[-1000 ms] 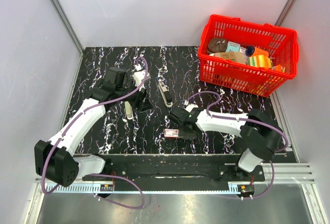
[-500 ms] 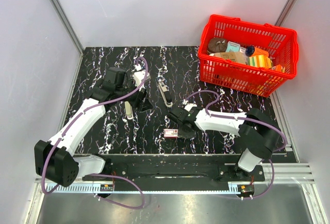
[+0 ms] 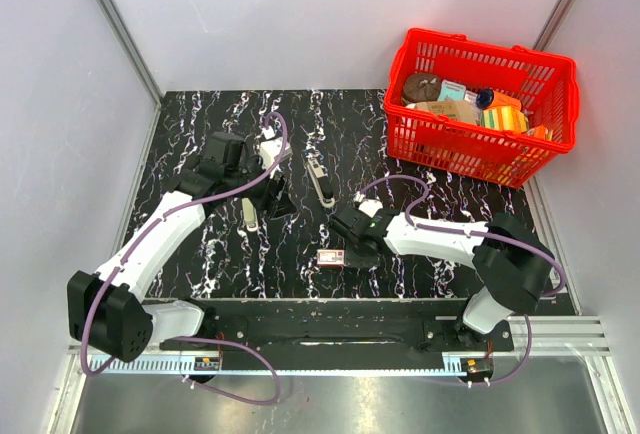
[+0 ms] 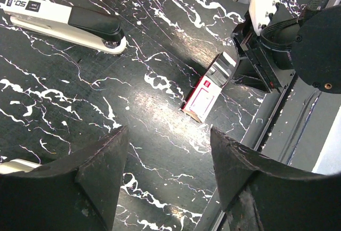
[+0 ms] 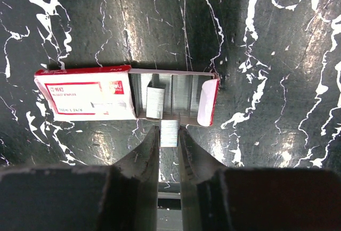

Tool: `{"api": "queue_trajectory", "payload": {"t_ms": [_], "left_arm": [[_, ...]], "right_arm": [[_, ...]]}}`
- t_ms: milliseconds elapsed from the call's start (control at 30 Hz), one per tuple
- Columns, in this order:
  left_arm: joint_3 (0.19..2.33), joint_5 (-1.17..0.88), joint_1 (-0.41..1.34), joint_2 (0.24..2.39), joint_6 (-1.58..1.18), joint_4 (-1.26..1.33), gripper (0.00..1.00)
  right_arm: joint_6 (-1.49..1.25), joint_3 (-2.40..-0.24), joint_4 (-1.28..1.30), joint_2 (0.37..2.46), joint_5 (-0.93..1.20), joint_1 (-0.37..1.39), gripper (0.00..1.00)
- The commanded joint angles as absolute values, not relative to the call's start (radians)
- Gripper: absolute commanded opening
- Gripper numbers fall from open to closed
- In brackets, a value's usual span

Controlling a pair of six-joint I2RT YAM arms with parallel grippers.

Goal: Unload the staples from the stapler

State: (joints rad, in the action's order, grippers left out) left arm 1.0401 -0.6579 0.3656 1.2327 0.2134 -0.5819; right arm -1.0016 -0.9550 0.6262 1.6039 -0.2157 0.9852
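Staples (image 5: 169,133) tight between right fingers (image 5: 145,155), against the open red-and-white box (image 5: 85,93).

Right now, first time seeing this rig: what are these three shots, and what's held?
Two robot arms, each with a two-finger gripper, stand at the near edge of the table. The wide shot comes from a fixed overhead camera; the other two from cameras on each wrist. On the black marbled top are a small stapler, a red-and-white staple box with its tray slid out, and a red basket of goods. The right gripper pinches a short staple strip at the tray's edge. The left gripper is open and empty.
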Motion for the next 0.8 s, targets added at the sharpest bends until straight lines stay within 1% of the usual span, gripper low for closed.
{"api": "queue_trajectory", "payload": {"t_ms": [0, 300, 533, 767], "left_arm": [[1.031, -0.683, 0.365, 1.206, 0.215, -0.551, 0.66], [1.040, -0.681, 0.367, 1.198, 0.215, -0.551, 0.66], [1.051, -0.690, 0.367, 1.200, 0.210, -0.558, 0.66], [1.048, -0.696, 0.365, 1.193, 0.210, -0.568, 0.66]], "right_arm": [[-0.989, -0.959, 0.604, 1.583, -0.212, 0.979, 0.11], [-0.980, -0.966, 0.611, 1.598, -0.212, 0.976, 0.13], [-0.971, -0.974, 0.615, 1.618, -0.203, 0.977, 0.20], [-0.968, -0.976, 0.614, 1.624, -0.198, 0.977, 0.24]]}}
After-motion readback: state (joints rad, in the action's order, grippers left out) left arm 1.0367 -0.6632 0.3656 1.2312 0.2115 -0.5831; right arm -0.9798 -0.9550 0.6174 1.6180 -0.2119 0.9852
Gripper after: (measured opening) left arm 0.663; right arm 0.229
